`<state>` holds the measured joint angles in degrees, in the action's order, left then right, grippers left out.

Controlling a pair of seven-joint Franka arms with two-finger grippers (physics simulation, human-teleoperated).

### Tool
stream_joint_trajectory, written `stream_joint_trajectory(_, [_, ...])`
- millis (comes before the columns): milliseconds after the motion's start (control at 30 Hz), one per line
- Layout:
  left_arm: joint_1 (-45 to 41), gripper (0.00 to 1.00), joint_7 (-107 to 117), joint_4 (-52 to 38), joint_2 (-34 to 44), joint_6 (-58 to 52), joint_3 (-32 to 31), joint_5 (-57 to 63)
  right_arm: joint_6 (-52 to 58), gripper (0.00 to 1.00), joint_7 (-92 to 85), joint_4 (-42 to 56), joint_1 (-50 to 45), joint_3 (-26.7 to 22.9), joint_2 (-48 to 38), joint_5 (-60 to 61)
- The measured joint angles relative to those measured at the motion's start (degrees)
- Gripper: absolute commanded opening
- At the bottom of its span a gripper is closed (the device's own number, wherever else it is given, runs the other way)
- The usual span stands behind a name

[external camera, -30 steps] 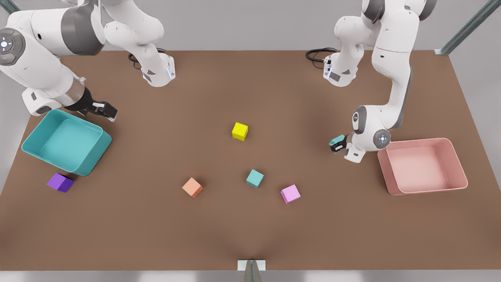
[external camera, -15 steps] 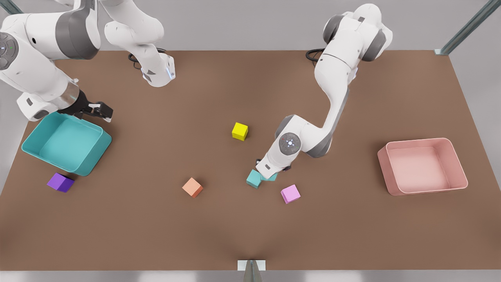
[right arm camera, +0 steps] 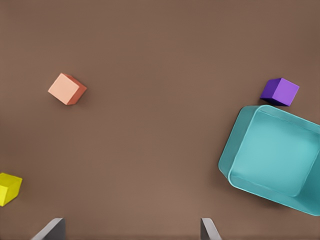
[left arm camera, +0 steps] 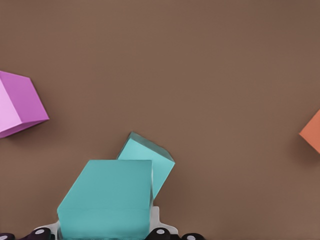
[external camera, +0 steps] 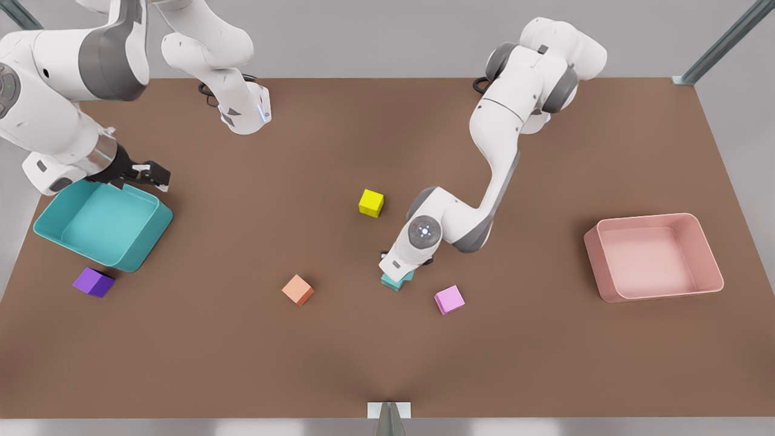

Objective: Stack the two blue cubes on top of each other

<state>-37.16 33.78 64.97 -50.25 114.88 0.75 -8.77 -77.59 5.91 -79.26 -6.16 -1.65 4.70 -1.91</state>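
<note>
One blue cube sits between the fingers of my left gripper, which is shut on it. The other blue cube lies on the brown table directly beneath, turned at a different angle and partly covered by the held one. I cannot tell whether the two touch. In the front view the left hand hides most of both blue cubes at mid-table. My right gripper waits open with nothing in it, above the far rim of the teal bin on the front view's left.
A pink cube lies close to the blue pair, on the front view's right. An orange cube, a yellow cube and a purple cube are spread over the table. A pink bin stands on the front view's right.
My left arm swung from beside the pink bin to mid-table carrying a blue cube, and now holds it over the other blue cube. The right gripper drifted slightly towards the front view's left.
</note>
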Motion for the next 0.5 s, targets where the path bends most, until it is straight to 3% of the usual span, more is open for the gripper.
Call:
stream_joint_trajectory(200, [-0.4,0.76,1.4,-1.1,-1.3,-0.1,0.0,-0.1,0.0,1.00,-0.9,-0.1,-0.1,0.0,0.2,0.0])
stream_joint_trajectory(267, [-0.5,1.00,1.7,-1.3,-1.4,-0.1,0.0,-0.1,0.0,1.00,-1.1,-0.1,-0.1,0.0,0.2,0.0])
stream_joint_trajectory(500, [-0.1,1.00,2.8,-1.4,-0.2,-0.8,0.1,-0.1,0.0,1.00,-1.8,-0.1,0.3,0.0,0.2,0.1])
